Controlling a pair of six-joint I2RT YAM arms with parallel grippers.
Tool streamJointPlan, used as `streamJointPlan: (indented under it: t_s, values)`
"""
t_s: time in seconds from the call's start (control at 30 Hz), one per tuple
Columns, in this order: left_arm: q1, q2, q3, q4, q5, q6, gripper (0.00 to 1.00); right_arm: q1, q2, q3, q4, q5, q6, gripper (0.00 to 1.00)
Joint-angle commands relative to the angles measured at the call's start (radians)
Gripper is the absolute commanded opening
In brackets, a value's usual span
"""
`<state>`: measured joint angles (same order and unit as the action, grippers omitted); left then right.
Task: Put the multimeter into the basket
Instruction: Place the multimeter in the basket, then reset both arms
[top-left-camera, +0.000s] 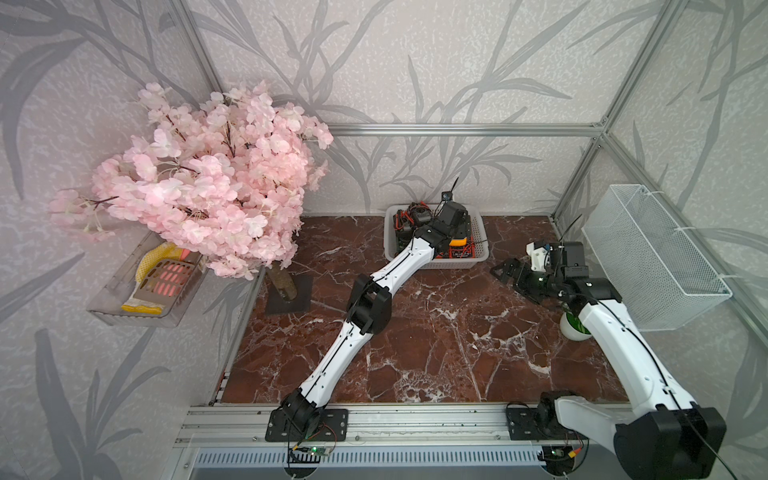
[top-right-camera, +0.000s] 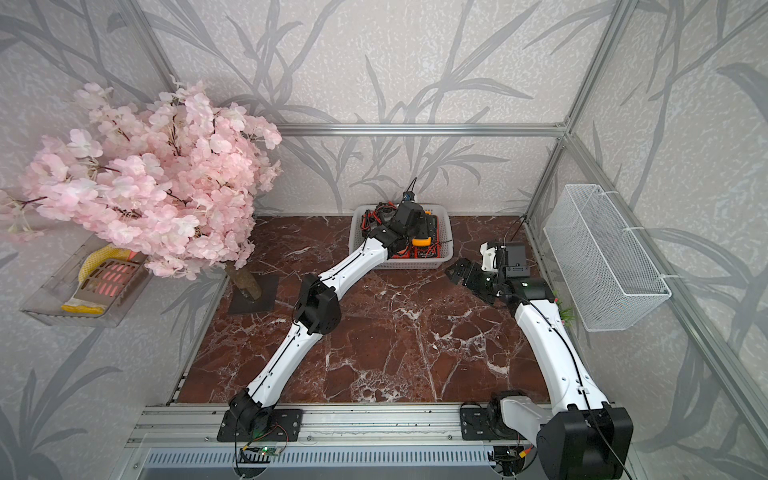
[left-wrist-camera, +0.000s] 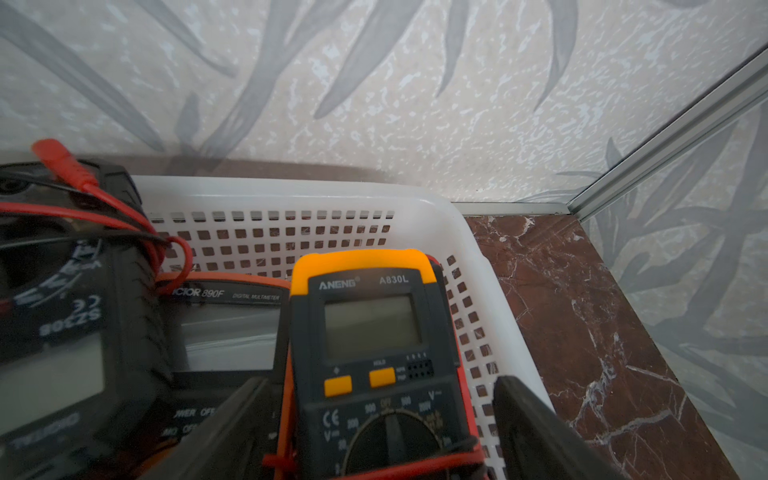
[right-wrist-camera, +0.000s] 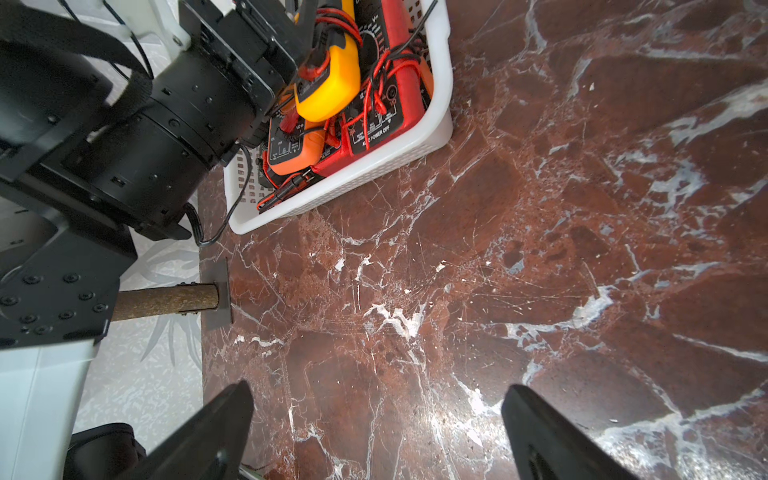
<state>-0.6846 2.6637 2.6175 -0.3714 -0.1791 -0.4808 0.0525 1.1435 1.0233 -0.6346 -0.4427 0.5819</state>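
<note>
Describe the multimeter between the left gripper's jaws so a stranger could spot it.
At the back of the marble table stands a low white perforated basket full of meters. The multimeter lies on top, by a side wall, between the open jaws of the left gripper. Unlike the rest, it has a yellow-orange cap and reads ANENG A830L.

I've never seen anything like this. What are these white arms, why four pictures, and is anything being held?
It is one robot with two arms, each ending in a two-fingered gripper. Two pictures look down from above; the others come from wrist cameras. The left gripper hangs over the white plastic basket at the back of the marble table, jaws open beside the yellow multimeter, which lies in the basket among other meters; nothing is gripped. The right gripper is open and empty above the marble.
</note>
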Motion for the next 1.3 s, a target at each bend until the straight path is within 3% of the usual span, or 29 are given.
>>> streamJointPlan:
  t_s: [0.0,0.23,0.9,1.07,1.27]
  values:
    - [0.007,-0.003,0.039,0.024,-0.005,0.013,0.89,-0.005,-0.022,0.005,-0.018,0.001,-0.007,0.99]
    - [0.008,-0.026,0.04,0.038,0.011,0.013,1.0,-0.005,-0.031,0.003,-0.02,0.006,-0.004,0.99]
    - [0.008,-0.197,0.027,0.068,0.011,0.071,1.0,-0.005,-0.009,0.03,0.017,0.016,0.009,0.99]
    - [0.007,-0.285,-0.059,0.077,0.023,0.092,1.0,-0.006,0.014,0.056,0.04,0.021,0.006,0.99]
    - [0.007,-0.465,-0.296,0.087,-0.038,0.12,1.0,-0.006,0.052,0.096,0.082,0.035,-0.013,0.99]
